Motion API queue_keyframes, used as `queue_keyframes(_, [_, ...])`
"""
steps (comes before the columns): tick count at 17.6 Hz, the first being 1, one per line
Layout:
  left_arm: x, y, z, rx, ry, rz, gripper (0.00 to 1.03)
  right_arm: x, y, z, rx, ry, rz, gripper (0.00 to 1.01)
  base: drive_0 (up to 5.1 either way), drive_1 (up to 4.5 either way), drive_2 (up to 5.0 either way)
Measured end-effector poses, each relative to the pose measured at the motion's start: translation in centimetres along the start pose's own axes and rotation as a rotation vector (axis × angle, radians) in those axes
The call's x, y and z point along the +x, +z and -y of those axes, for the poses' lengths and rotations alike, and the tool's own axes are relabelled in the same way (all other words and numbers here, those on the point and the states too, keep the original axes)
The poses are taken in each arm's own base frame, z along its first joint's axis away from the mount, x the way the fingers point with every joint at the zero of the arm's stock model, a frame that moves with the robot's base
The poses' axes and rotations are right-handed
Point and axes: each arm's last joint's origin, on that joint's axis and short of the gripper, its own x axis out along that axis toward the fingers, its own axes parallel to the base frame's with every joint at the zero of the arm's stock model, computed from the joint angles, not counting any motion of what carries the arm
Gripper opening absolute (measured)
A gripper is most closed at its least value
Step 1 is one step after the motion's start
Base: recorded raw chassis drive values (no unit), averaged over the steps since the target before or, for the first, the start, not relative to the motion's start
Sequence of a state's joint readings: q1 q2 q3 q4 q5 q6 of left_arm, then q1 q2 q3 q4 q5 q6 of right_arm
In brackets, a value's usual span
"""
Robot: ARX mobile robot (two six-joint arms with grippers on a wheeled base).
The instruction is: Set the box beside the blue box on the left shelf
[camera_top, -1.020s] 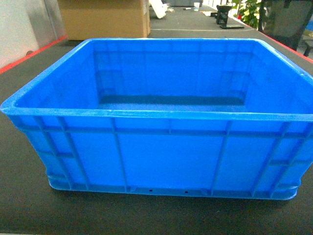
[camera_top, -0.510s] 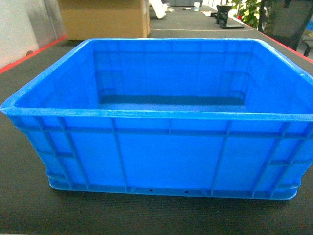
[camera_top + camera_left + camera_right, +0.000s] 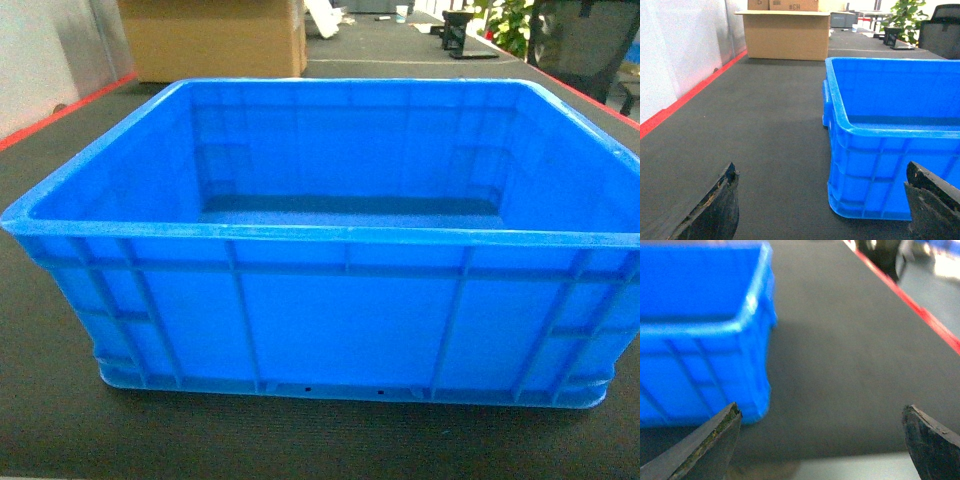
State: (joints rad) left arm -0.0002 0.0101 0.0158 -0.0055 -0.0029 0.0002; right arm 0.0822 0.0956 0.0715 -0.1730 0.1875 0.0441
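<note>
Bright-blue, the box (image 3: 330, 240) is seen resting on the dark table (image 3: 765, 125), between both grippers. The left gripper (image 3: 822, 205) and right gripper (image 3: 820, 440) are held low, fingers (image 3: 715, 210) spread apart, nothing gripped.

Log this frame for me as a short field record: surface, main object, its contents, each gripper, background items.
surface: dark mat with a red border stripe
main object: blue crate, upright on the mat
contents: nothing visible inside
left gripper: open, empty, low over the mat at the crate's left near corner, not touching
right gripper: open, empty, low off the crate's right near corner, not touching
background: cardboard box beyond the crate, plant at far right
shelf: not in view
</note>
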Motion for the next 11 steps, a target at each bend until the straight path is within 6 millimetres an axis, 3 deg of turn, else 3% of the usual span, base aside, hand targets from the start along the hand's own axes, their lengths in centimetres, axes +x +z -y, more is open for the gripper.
queue_keyframes(2, [0.3, -0.2, 0.7, -0.068, 0.213, -0.224, 0.98, 0.2, -0.4, 0.1, 0.001, -0.137, -0.112, 0.98, 0.0, 0.00, 0.0])
queue_keyframes(5, [0.7, 0.2, 0.3, -0.120, 0.441, -0.166, 0.98, 0.3, 0.4, 0.0, 0.039, -0.156, -0.068, 0.98, 0.0, 0.00, 0.0])
queue_keyframes(7, [2.0, 2.1, 0.3, -0.133, 0.424, -0.100, 0.98, 0.7, 1.8, -0.9, 0.056, -0.097, -0.047, 0.98, 0.0, 0.00, 0.0])
queue_keyframes(9, [4.8, 4.9, 0.5, -0.095, 0.344, -0.084, 0.98, 1.6, 6.3, -2.1, 0.079, -0.015, 0.039, 0.98, 0.0, 0.00, 0.0])
queue_keyframes(10, [7.0, 6.9, 0.8, -0.072, 0.282, -0.103, 0.98, 2.6, 8.7, -2.7, 0.072, 0.037, 0.018, 0.98, 0.0, 0.00, 0.0])
queue_keyframes(11, [8.8, 7.9, 1.2, -0.060, 0.229, -0.149, 0.98, 3.8, 9.9, -3.3, 0.058, 0.079, -0.018, 0.98, 0.0, 0.00, 0.0])
